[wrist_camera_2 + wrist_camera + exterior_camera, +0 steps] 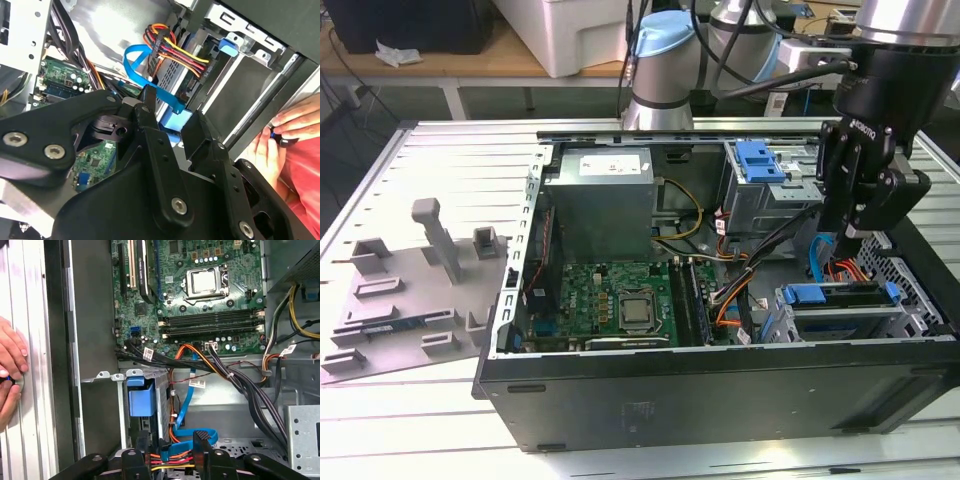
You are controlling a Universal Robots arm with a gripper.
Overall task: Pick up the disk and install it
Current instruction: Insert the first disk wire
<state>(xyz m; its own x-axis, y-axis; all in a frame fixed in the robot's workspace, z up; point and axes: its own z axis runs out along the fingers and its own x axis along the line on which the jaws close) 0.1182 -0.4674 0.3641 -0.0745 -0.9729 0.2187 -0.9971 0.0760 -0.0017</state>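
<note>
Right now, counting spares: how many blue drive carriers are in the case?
2. One blue carrier sits atop the far bay; a second blue carrier lies in the near cage, below the gripper. Others may be hidden.

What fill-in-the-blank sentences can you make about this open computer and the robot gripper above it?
The gripper hangs over the computer case with its fingers ____.
The disk below it sits in the case and has a ____ rail.
The grey stand lies to the exterior view's ____ of the case.
Missing words: open; blue; left.
</note>
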